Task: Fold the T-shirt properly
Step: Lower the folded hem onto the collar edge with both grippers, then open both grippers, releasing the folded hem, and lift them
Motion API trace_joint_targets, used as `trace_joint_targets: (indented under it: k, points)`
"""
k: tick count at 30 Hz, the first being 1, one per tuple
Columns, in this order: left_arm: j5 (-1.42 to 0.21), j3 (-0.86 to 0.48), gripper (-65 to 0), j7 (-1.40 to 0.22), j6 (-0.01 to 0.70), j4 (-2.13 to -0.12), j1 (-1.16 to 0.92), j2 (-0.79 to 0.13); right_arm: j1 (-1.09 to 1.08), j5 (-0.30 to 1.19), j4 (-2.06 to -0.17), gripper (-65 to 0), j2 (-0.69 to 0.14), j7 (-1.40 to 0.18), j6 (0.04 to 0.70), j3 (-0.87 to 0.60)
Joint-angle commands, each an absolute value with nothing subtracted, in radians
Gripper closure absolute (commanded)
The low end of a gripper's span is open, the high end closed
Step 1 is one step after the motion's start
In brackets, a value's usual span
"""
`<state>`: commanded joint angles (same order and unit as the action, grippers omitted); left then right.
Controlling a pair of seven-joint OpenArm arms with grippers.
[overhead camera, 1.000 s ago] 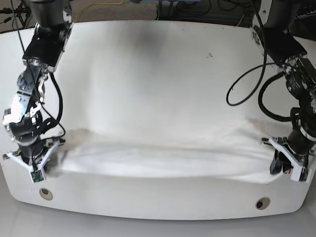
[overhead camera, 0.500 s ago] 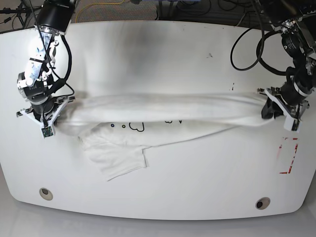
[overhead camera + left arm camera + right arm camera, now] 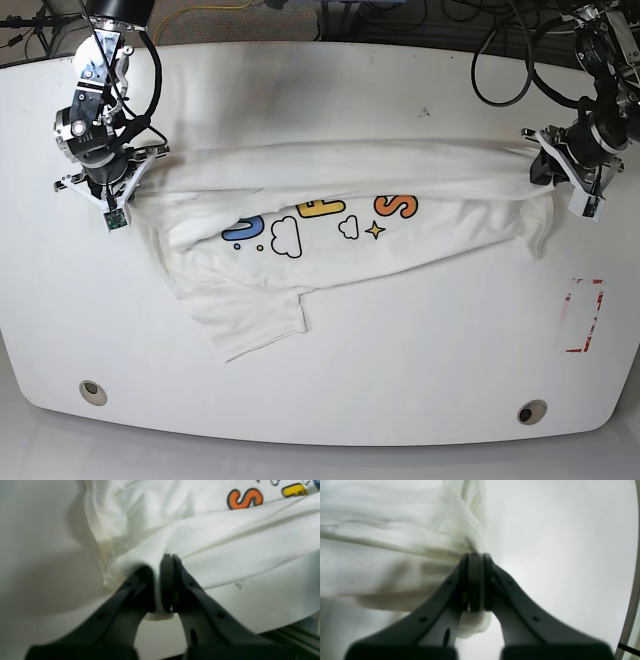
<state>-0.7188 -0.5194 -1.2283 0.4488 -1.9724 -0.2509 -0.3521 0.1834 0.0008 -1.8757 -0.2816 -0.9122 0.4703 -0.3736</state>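
The white T-shirt (image 3: pixel 340 230) stretches across the table between both grippers, its upper edge pulled taut. Its print of blue, yellow and orange letters (image 3: pixel 320 215) faces up, and one sleeve (image 3: pixel 250 320) trails toward the front. At the base view's right, my left gripper (image 3: pixel 547 168) is shut on a bunch of the shirt's edge. In the left wrist view the left gripper (image 3: pixel 165 558) pinches a fold of the shirt (image 3: pixel 237 542). My right gripper (image 3: pixel 122 195) is shut on the opposite edge. In the right wrist view the right gripper (image 3: pixel 475 555) clamps gathered cloth (image 3: pixel 382 542).
The white table (image 3: pixel 350 90) has a red outlined mark (image 3: pixel 585 315) near its right edge and two round holes (image 3: pixel 92 392) (image 3: pixel 532 411) near the front. Cables (image 3: pixel 500 60) hang behind the arm at the back right.
Both grippers have carried the shirt from the table's front edge toward the back and down toward the table. The shirt has unfurled, so its print and a trailing sleeve now show.
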Motion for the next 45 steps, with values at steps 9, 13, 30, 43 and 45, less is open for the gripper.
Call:
trace_joint_targets:
  k: [9,13,30,43,45]
  points:
    - [-0.719,-0.521,0.0,-1.228,0.447,-1.971,-0.289,-0.392,0.260,0.002,-1.883,0.0,-0.282,-0.912,0.470,-0.374]
    - [-0.717,-0.521,0.0,-1.228,0.447,-1.969,-0.320,-0.395,0.302,0.004,-1.888,0.0,-0.271,-0.912,0.470,-0.374]
    - [-0.717,-0.521,-42.1,-1.233,0.447,-1.971,-0.387,-0.414,0.398,-0.002,-1.960,-33.6,-0.162,-0.912,0.467,-0.371]
    - [-0.768,-0.567,-51.9,-1.287,0.449,-1.994,-0.346,-0.412,0.398,0.035,-2.041,-49.0,-0.105,-0.906,0.496,-0.374]
    - [-0.805,-0.593,-51.9,-1.299,0.449,-1.992,-0.329,-0.412,0.377,0.059,-2.041,-47.9,-0.104,-0.906,0.503,-0.378]
